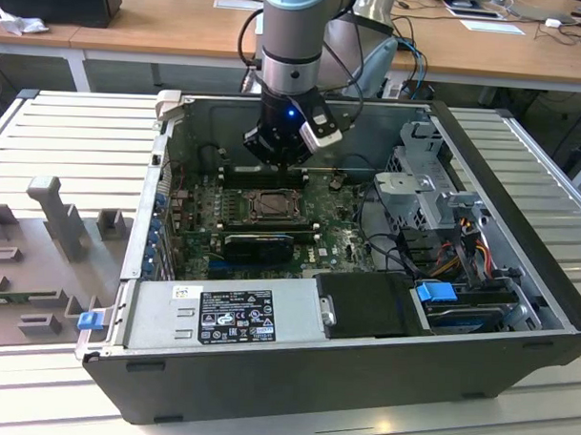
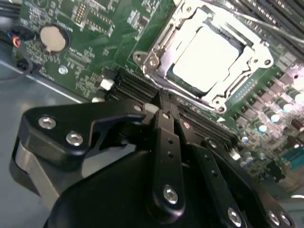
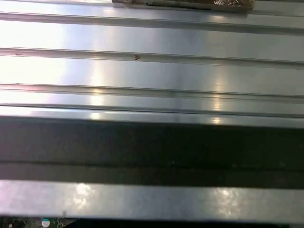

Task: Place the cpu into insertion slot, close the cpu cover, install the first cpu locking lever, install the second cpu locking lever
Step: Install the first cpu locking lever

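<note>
While seated, cpu (image 2: 209,54) beyond claw (image 2: 164,111)

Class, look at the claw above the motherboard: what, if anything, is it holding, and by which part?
Nothing is held. The claw is closed with nothing between its fingers, poised near the memory slots; the cpu already sits in the insertion slot.

Even, bright room light fills the exterior view. In the second wrist view the cpu (image 2: 209,59) is washed out by white glare, and the near pincer (image 2: 164,111) is soft and dark. Streaky reflections cross the ribbed metal bench (image 3: 152,71) in the first wrist view.
</note>
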{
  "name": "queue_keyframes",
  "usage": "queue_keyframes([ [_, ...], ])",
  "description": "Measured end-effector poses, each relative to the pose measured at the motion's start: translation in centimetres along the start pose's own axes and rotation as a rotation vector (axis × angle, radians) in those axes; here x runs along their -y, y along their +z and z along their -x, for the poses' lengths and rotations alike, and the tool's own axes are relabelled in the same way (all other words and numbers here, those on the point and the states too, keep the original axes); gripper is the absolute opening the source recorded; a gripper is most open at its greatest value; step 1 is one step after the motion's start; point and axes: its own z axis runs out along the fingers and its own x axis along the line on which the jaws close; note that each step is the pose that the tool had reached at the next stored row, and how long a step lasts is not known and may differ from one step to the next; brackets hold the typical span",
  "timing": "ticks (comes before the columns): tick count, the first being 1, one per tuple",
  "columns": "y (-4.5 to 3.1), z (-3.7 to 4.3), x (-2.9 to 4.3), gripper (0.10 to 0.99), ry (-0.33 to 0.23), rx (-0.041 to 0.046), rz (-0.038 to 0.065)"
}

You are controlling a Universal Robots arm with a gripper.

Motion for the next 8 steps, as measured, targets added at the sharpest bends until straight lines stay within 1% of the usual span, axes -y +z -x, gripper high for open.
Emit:
queue_keyframes([
  [8,-0.02,-0.01,0.43,0.106,0.000,-0.0001,0.000],
])
